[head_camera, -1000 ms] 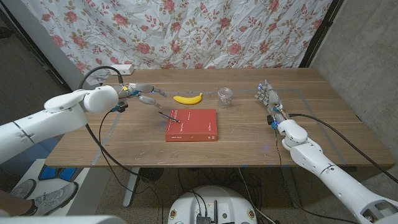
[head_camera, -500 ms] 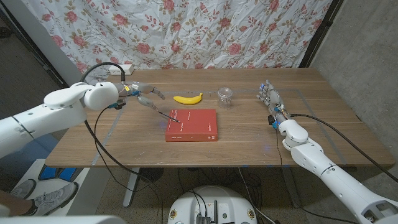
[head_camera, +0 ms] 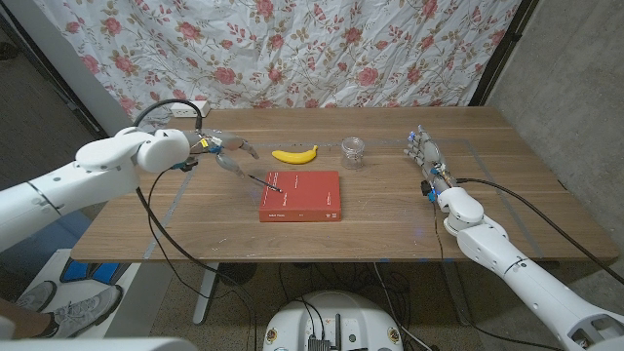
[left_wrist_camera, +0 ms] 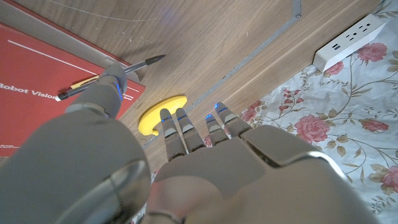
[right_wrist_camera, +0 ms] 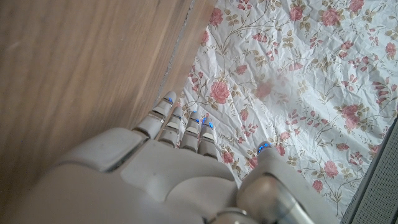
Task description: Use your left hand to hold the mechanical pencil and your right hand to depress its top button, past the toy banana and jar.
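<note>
Mechanical pencil (head_camera: 264, 180) on red book (head_camera: 301, 196) corner: thin, light, rolls easily; your left hand (head_camera: 226, 153), fingers apart, pinch mid-barrel. Right hand (head_camera: 425, 159) spread, empty.

Toy banana (head_camera: 294, 154) and jar (head_camera: 353, 150) seemingly leave bare table (head_camera: 390, 210) between.

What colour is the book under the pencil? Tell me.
Red, with white lettering on its cover; the book shows best in the head view.

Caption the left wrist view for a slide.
Left hand reaching toward the mechanical pencil lying across the red book's edge, toy banana just beyond.
</note>
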Available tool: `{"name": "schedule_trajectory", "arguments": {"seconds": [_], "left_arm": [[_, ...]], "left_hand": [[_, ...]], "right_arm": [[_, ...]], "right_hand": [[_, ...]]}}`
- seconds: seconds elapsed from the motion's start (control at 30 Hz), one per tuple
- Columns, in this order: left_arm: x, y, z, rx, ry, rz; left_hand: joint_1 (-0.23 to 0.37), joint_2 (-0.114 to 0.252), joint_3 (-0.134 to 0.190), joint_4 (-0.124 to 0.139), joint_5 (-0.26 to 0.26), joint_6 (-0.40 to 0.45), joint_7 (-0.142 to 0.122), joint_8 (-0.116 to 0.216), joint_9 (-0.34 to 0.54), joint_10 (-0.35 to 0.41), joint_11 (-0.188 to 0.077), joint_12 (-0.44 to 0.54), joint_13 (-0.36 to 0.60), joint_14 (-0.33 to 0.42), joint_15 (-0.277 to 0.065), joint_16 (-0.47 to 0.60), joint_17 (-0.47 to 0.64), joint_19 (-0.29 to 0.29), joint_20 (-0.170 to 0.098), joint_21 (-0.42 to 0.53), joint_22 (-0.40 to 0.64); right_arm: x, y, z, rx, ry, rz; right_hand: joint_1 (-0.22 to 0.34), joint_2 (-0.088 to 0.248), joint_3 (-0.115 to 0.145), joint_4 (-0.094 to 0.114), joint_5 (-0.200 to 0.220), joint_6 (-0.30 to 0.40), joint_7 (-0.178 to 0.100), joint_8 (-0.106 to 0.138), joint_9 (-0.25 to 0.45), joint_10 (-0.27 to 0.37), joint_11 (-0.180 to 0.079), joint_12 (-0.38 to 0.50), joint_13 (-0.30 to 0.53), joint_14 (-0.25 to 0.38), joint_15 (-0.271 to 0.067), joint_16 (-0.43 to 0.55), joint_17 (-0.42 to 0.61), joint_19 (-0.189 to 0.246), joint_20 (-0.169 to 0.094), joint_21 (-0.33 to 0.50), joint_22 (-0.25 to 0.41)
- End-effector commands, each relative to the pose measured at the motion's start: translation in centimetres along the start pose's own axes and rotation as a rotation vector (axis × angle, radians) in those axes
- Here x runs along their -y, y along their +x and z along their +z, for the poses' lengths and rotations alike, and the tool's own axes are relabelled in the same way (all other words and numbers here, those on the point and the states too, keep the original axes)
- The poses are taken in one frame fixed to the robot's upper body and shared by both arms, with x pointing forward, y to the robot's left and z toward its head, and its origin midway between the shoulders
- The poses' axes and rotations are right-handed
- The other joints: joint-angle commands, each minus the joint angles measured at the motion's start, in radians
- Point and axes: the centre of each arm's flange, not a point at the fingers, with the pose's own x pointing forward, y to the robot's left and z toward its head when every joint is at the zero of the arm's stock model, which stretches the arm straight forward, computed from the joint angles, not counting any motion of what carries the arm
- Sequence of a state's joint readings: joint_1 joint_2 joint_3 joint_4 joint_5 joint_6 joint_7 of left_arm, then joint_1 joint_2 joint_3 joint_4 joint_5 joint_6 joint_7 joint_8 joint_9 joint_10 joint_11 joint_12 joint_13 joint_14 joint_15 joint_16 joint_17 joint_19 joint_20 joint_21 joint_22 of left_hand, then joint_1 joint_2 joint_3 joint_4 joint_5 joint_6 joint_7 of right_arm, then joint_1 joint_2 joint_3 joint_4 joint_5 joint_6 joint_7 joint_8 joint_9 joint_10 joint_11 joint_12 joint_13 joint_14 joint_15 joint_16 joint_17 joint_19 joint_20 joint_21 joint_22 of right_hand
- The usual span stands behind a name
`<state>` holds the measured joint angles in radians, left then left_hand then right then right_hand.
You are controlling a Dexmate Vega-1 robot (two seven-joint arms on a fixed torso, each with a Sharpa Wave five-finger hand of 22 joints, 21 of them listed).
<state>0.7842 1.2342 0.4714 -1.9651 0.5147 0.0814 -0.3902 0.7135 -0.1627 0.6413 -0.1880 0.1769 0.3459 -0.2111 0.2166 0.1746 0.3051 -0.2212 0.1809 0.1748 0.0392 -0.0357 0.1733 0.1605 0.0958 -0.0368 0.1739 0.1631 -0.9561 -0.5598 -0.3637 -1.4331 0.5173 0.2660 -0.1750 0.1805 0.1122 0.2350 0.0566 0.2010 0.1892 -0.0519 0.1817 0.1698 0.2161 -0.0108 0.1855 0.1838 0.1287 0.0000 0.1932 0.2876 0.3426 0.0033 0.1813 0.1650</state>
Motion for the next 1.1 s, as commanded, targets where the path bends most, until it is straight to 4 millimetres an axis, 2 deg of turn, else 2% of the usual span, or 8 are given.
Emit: {"name": "schedule_trajectory", "arguments": {"seconds": [0.03,0.37,0.7,0.83,1.1], "left_arm": [[0.9,1.0,0.8,-0.008,0.067,-0.026],[1.7,1.5,1.4,-0.019,0.081,-0.015],[2.4,2.2,1.9,-0.025,0.11,-0.009],[2.6,2.4,2.1,-0.024,0.11,-0.014],[3.3,3.0,2.4,-0.017,0.094,-0.011]], "left_hand": [[0.022,0.0,-0.007,0.001,-0.003,-0.008,-0.001,-0.003,0.005,-0.008,0.001,-0.002,0.001,-0.008,-0.144,0.002,0.005,-0.012,-0.1,0.001,0.002],[0.044,0.003,-0.014,0.003,-0.004,-0.016,0.002,-0.004,0.005,0.008,0.002,0.004,0.001,0.001,-0.149,0.006,0.005,-0.013,-0.096,0.004,0.002],[0.085,0.015,-0.026,0.006,-0.002,0.002,0.002,0.004,0.005,0.043,0.001,0.008,0.001,0.024,-0.162,0.01,0.005,0.008,-0.079,0.012,0.002],[0.093,0.02,-0.028,0.007,0.0,0.002,0.0,0.003,0.005,0.047,0.0,0.008,0.001,0.029,-0.164,0.01,0.005,0.011,-0.073,0.012,0.002],[0.109,0.036,-0.031,0.01,0.003,0.01,0.001,0.005,0.005,0.057,0.0,0.008,0.002,0.038,-0.164,0.01,0.005,0.019,-0.07,0.013,0.003]], "right_arm": [[0.4,-0.3,-0.1,-0.003,-0.003,-0.013],[0.5,-0.3,-0.2,-0.008,-0.006,-0.011],[0.5,-0.5,-0.2,-0.012,-0.008,-0.014],[0.7,-0.8,-0.2,-0.008,-0.009,-0.023],[1.0,-1.2,-0.3,-0.013,-0.01,-0.027]], "right_hand": [[-0.01,0.0,0.01,0.001,0.007,0.01,-0.001,0.005,0.004,0.004,0.001,0.006,0.003,-0.001,0.002,0.009,0.0,0.002,-0.004,0.006,0.003],[-0.012,0.002,0.013,0.0,0.007,0.014,-0.004,0.006,0.004,0.005,0.001,0.006,0.003,-0.002,0.003,0.009,-0.004,0.001,-0.002,0.006,0.003],[-0.013,0.002,0.015,-0.002,0.007,0.017,-0.007,0.007,0.004,0.005,0.002,0.006,0.003,-0.002,0.001,0.01,-0.007,0.001,-0.002,0.006,0.003],[-0.014,0.006,0.019,-0.003,0.007,0.035,-0.026,0.012,0.004,0.006,0.0,0.007,0.003,-0.001,0.003,0.011,-0.009,0.001,0.0,0.006,0.003],[-0.016,0.007,0.021,-0.003,0.007,0.038,-0.024,0.012,0.004,0.01,-0.002,0.008,0.003,-0.001,-0.001,0.012,-0.011,0.001,-0.001,0.007,0.003]]}}
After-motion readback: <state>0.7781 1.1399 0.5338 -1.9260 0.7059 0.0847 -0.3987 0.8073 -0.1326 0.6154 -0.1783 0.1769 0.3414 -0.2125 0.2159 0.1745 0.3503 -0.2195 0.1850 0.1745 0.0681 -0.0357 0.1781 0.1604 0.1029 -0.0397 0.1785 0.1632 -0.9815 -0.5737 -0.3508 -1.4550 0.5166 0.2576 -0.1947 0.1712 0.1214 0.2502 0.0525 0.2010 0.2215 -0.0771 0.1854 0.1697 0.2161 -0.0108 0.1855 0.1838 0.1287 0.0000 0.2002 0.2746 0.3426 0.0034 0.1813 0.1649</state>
